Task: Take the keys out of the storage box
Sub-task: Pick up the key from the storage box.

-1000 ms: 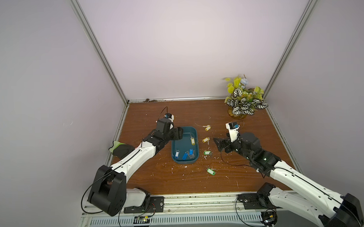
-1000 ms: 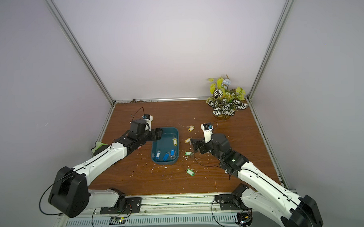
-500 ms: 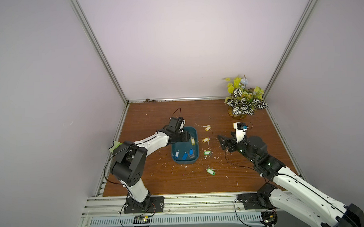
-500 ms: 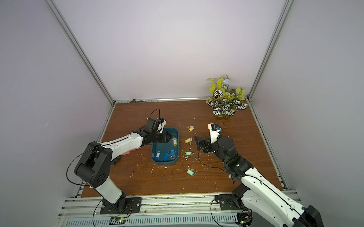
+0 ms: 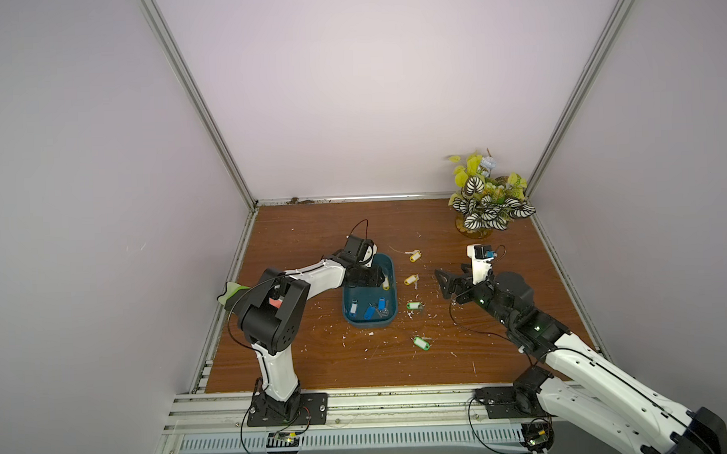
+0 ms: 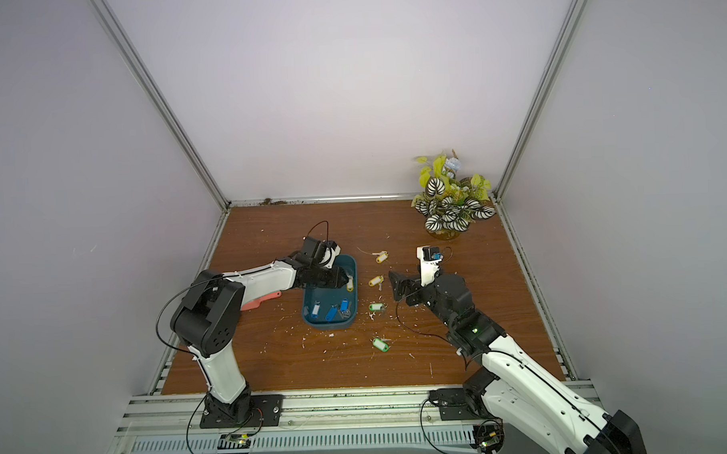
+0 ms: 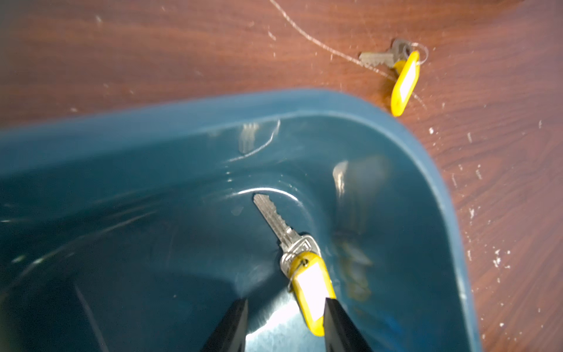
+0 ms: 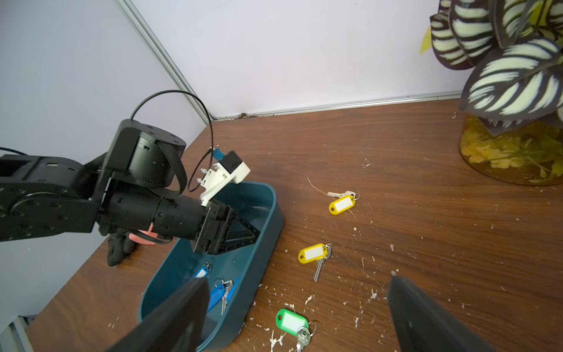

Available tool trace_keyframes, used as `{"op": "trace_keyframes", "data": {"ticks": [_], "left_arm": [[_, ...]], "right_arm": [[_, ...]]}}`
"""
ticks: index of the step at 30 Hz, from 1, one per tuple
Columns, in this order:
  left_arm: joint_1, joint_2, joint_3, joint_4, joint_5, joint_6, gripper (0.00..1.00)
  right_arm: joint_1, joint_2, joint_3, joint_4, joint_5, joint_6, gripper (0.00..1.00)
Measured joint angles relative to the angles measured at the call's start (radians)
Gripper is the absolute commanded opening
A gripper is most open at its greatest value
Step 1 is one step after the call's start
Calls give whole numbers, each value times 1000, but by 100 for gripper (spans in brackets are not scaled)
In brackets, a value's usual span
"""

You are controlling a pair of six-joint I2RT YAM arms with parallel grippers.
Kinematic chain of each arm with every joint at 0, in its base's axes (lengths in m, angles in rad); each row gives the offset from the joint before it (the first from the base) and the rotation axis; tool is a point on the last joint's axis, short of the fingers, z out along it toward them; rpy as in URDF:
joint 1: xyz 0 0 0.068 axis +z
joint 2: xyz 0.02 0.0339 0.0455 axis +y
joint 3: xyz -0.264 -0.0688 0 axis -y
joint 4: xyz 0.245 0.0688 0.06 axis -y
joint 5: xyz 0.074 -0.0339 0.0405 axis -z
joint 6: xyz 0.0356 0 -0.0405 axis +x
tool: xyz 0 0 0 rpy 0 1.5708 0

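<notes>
The storage box (image 5: 357,295) (image 6: 317,297), a dark teal tub, lies mid-table. My left gripper (image 5: 377,278) (image 6: 342,278) (image 7: 285,304) reaches into its far end, open with a narrow gap. A yellow-tagged key (image 7: 311,289) (image 5: 385,282) lies on the box floor, its tag end between the fingers, close by one fingertip (image 7: 331,307). Blue-tagged keys (image 5: 370,312) (image 6: 330,313) (image 8: 217,294) lie at the near end. Outside on the table are two yellow-tagged keys (image 5: 414,256) (image 5: 410,279) and two green-tagged keys (image 5: 414,305) (image 5: 421,342). My right gripper (image 5: 446,284) (image 8: 300,282) hovers wide open and holds nothing, right of the box.
A potted plant (image 5: 488,203) stands at the back right corner. A red-orange plastic piece (image 6: 261,300) lies under my left arm, left of the box. White crumbs are scattered over the wooden table. Walls close in on three sides.
My left gripper has moved right, from the box's far left rim into the box, and its jaws have narrowed. My right gripper has drawn back slightly to the right.
</notes>
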Motion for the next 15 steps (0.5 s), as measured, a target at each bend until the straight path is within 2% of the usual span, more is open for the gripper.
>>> {"op": "trace_keyframes", "data": {"ticks": [15], "left_arm": [[-3,31,8,44,45,-3,29]], "right_arm": [[-1,3,0,0,0,1,99]]}}
